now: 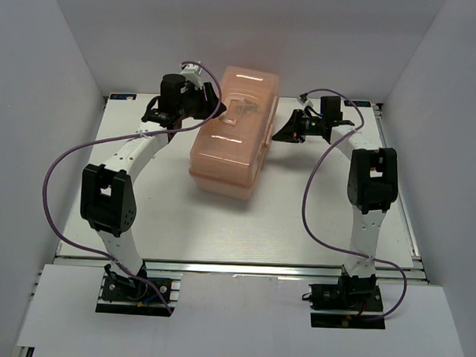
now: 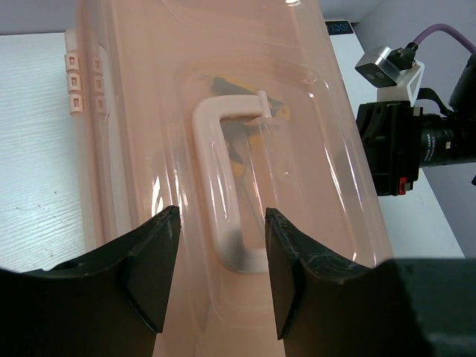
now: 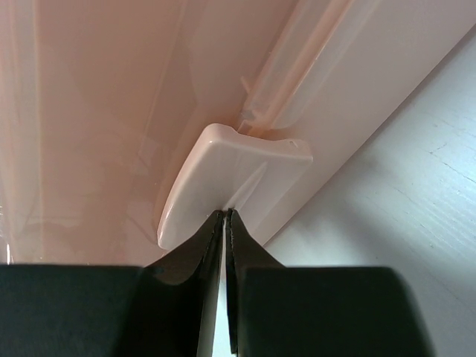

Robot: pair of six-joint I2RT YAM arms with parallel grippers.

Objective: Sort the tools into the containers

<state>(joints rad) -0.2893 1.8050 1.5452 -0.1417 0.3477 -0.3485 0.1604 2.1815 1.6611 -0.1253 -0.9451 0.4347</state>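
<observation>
toolbox shut between your arms, long axis running away from you | your right claw pressed together, tips at the side latch just ahead | your left claw spread astride the lid handle
</observation>
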